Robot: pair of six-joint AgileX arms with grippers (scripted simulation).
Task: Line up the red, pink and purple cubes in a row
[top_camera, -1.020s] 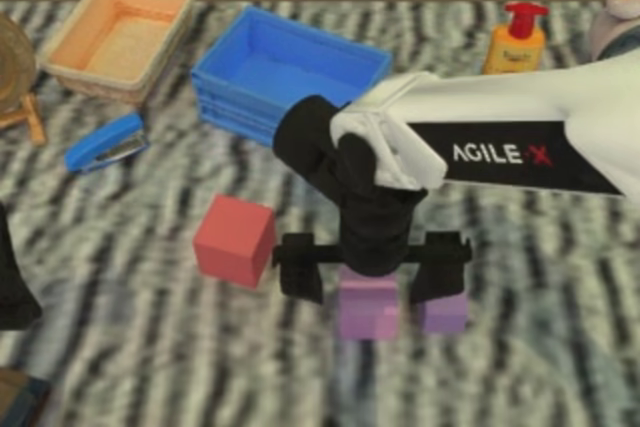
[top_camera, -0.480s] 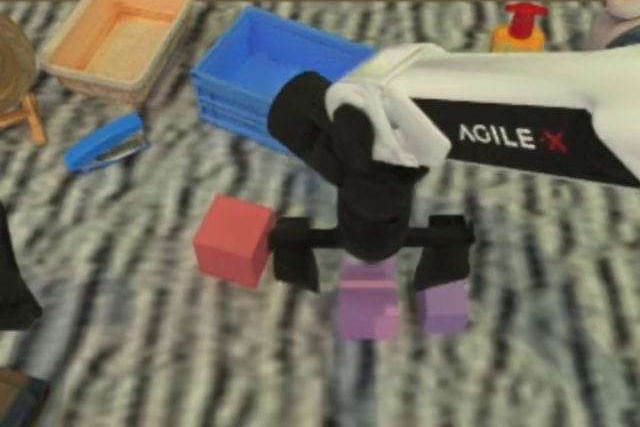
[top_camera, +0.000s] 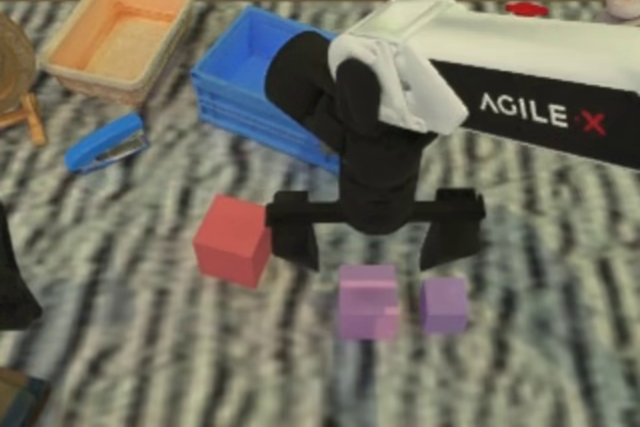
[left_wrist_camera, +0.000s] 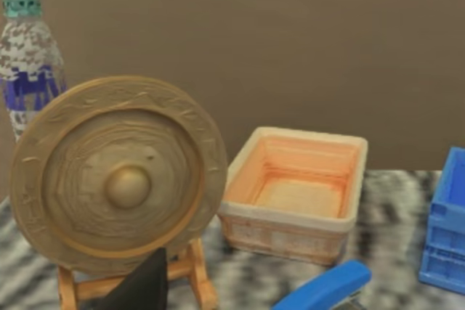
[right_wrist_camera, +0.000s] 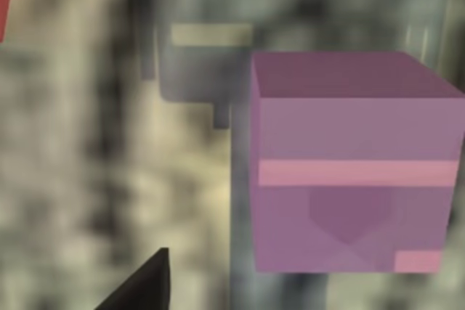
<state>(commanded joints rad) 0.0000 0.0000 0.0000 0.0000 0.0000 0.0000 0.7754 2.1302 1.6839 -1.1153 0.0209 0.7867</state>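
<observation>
Row status, judged from the top view: the red cube, pink cube and purple cube all sit on the striped cloth in a rough left-to-right order. Pink and purple are just beside each other with a narrow gap and level with one another. Red stands apart to the left and a little farther back, turned slightly off square. The row therefore reads as mostly formed; what looks left is closing the red–pink gap and truing red onto the same line, if a tight row is wanted. The right gripper hangs over the cloth behind the pink cube, fingers spread wide and holding nothing. One fingertip is near the red cube's right edge, the other just behind the purple cube; the pink cube lies in front of the gap, not between the fingers. Right wrist view shows the pink cube close up; gripper height above it is hard to judge from here. Left arm parked at the table's left edge; finger state cannot be told.
</observation>
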